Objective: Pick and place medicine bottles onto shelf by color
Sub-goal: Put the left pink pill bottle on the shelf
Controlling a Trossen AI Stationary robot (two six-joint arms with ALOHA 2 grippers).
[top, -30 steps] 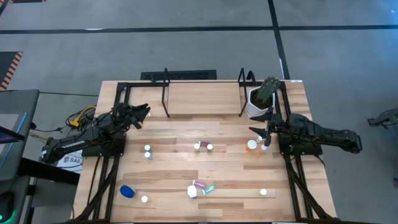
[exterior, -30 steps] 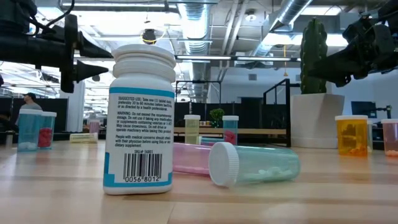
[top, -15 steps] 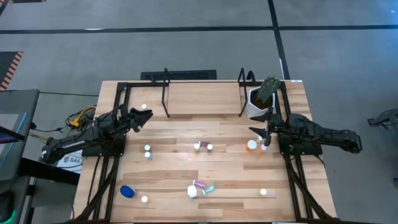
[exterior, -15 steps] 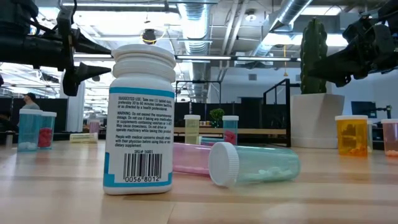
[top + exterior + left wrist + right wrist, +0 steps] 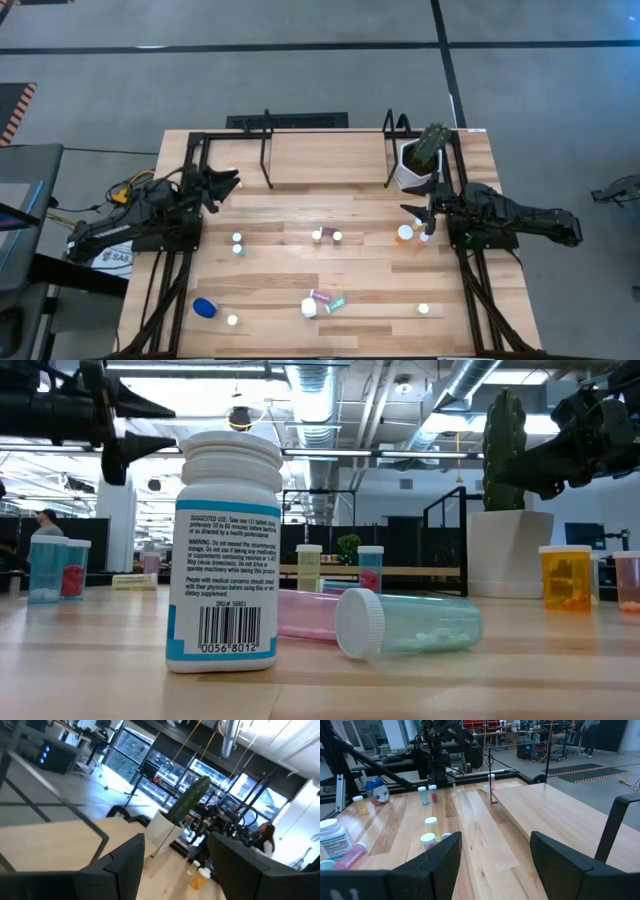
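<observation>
Overall, the plank table [image 5: 300, 270] carries the shelf [image 5: 325, 160] along its far edge, a pale board inside black rods with upright loops at each side; no bottle can be made out on the board itself. At the shelf's right end stands a white pot with a cactus [image 5: 422, 158], just beside the right loop.

The left gripper [image 5: 228, 183] is raised above the far-left part of the table, near the shelf's left loop; its fingers [image 5: 127, 857] stand apart with nothing between them. The right gripper [image 5: 418, 211] hangs near the pot, above the right side of the table, its fingers [image 5: 442, 855] likewise apart and empty.

The bottles stand or lie loose on the table, most of them well short of the shelf. A wide blue bottle [image 5: 204, 307] sits near-left, with a white-capped one [image 5: 232, 320] just beside it. A large white bottle [image 5: 227, 550] stands near-centre, touching or just beside a pink bottle [image 5: 305, 614] and a teal bottle [image 5: 408, 625], both lying on their sides. Two small bottles [image 5: 327, 236] stand mid-table, a teal pair [image 5: 237, 243] to the left. An orange bottle [image 5: 404, 234] stands right, just below the right gripper, another [image 5: 425, 237] beside it. One bottle [image 5: 423, 309] stands alone near-right.
</observation>
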